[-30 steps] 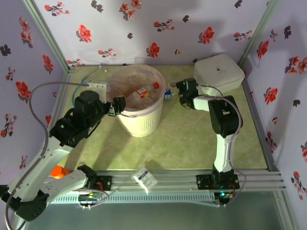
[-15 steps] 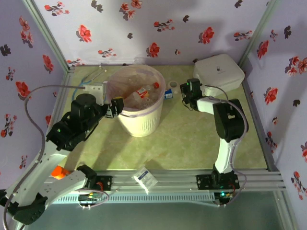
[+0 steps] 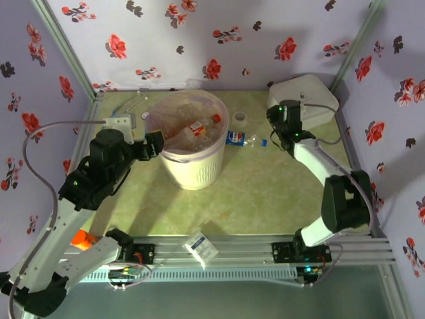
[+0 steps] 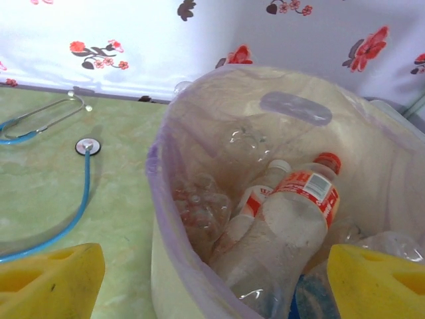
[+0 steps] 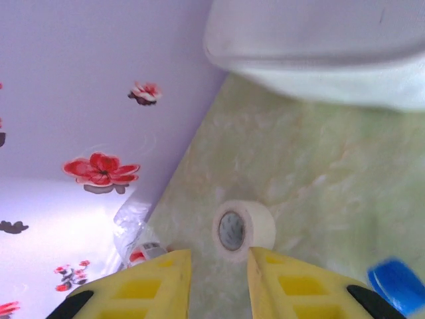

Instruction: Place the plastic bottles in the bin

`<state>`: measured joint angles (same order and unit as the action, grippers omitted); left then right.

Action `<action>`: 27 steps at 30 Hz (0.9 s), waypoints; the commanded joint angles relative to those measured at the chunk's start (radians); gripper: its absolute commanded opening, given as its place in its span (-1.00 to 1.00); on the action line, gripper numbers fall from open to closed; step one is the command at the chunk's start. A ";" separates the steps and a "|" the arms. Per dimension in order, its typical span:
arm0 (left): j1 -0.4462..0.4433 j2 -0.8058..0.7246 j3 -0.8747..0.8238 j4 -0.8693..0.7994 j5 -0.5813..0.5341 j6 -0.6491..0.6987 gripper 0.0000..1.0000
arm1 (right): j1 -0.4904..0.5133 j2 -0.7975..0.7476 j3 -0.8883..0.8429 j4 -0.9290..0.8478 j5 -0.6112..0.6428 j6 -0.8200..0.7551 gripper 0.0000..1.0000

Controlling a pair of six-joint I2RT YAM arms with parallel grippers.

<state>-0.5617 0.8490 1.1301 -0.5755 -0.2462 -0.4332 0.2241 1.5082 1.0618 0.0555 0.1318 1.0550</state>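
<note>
Bin stands upright on the desk, left of centre, lined with a pinkish bag. Several clear bottles lie inside. The uppermost is a red-capped bottle with a red label, lying aslant on the others.

Left end effector: at the bin's left rim, just outside it, facing across the opening. In the left wrist view the yellow pads are wide apart with nothing between them. The binned bottles sit ahead of and below the pads, untouched.

One blue-labelled bottle lies on its side on the desk just right of the bin, its cap pointing right. It touches neither end effector.

Right end effector: close to the white box, to the right of the loose bottle and clear of it. Its fingers are separated by a narrow gap and hold nothing. In the right wrist view a tape roll lies ahead of the tips, and the blue cap sits at the lower right, off to the side of the fingers.

Stethoscope lies on the desk left of the bin. White-blue packet rests on the near rail.
</note>
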 commanded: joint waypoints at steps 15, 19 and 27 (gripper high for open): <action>0.058 0.016 0.037 -0.041 0.027 0.004 0.80 | 0.126 -0.313 -0.332 -0.136 0.033 0.412 0.82; 0.059 0.028 0.027 -0.025 0.022 -0.005 0.80 | 0.188 -0.324 -0.359 -0.134 0.087 0.468 0.99; 0.060 0.015 0.014 -0.030 0.013 -0.004 0.81 | 0.288 -0.293 -0.379 -0.074 0.101 0.523 0.99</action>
<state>-0.5102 0.8768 1.1450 -0.6067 -0.2249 -0.4393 0.4923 1.2007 0.6910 -0.0593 0.1867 1.5318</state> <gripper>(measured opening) 0.906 0.996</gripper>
